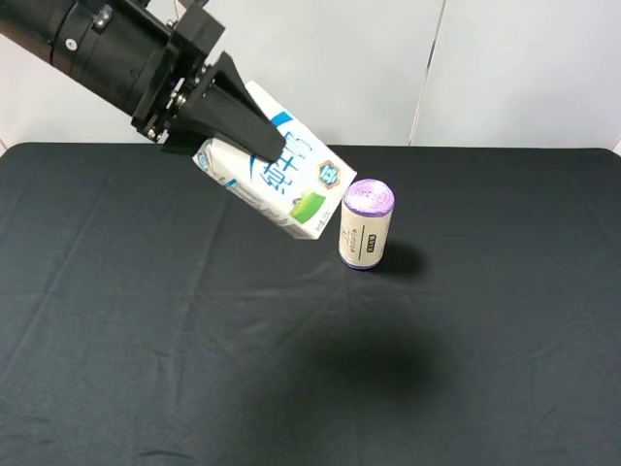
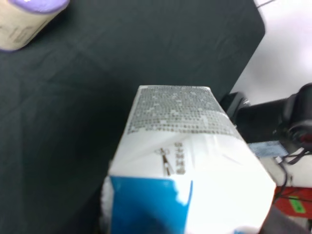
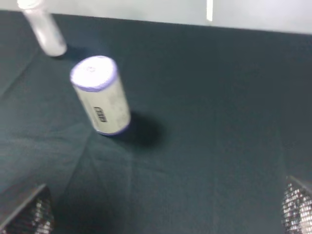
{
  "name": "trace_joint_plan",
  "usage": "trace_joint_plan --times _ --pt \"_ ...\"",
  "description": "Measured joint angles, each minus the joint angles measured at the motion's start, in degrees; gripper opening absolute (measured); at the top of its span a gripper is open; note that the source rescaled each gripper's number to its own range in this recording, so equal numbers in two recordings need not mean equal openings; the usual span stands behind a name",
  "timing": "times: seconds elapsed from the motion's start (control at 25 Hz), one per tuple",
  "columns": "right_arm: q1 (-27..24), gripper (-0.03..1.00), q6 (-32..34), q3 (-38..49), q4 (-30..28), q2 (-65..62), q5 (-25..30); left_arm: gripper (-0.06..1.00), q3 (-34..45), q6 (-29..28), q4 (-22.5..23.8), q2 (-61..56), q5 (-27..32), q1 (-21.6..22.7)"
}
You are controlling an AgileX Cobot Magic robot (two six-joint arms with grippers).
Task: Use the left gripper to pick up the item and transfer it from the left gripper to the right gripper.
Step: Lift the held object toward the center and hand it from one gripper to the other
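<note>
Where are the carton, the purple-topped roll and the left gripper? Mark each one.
carton point(image 1: 296, 189), exterior high view, printed front face.
purple-topped roll point(image 1: 365, 233), exterior high view, labelled side.
left gripper point(image 1: 264, 144), exterior high view, by the fingertip clamping the carton.

Black table point(image 1: 485, 369) taken from high up, camera tilted down toward the white wall point(image 1: 320, 58); purple-topped roll point(image 1: 367, 225) lies near frame centre. Left wrist view is shot very close over the carton point(image 2: 185, 161), with the roll clipped at one corner beyond it. Right wrist view is aimed down at the roll from farther off. The roll is shared by all three views.
</note>
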Motion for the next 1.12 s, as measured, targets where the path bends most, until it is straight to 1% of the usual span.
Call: trace_joint_plan --times 0.24,0.44,0.6,0.72,0.88,1.12 --pt "12.09 1.0 -4.4 -2.83 -0.66 6.51 -2.84 0.01 0.0 0.05 -0.54 0.0 -1.04 0.0" --pt "21.38 1.0 -5.77 -4.74 -3.79 13.86 -5.01 0.01 0.0 0.05 -0.68 0.0 -2.11 0.0" --pt "27.35 1.0 -5.95 -7.37 -6.58 20.99 -7.66 0.01 0.0 0.05 -0.68 0.0 -2.11 0.0" --pt "30.82 1.0 -5.99 -9.98 -8.81 26.81 -9.83 0.01 0.0 0.05 -0.68 0.0 -2.11 0.0" --pt "34.56 1.0 -5.99 -13.55 -9.98 33.3 -12.33 0.01 0.0 0.05 -0.68 0.0 -2.22 0.0" --pt "39.67 1.0 -5.93 -15.86 -11.41 40.47 -16.04 0.01 0.0 -0.59 -0.68 0.0 -4.73 0.0"
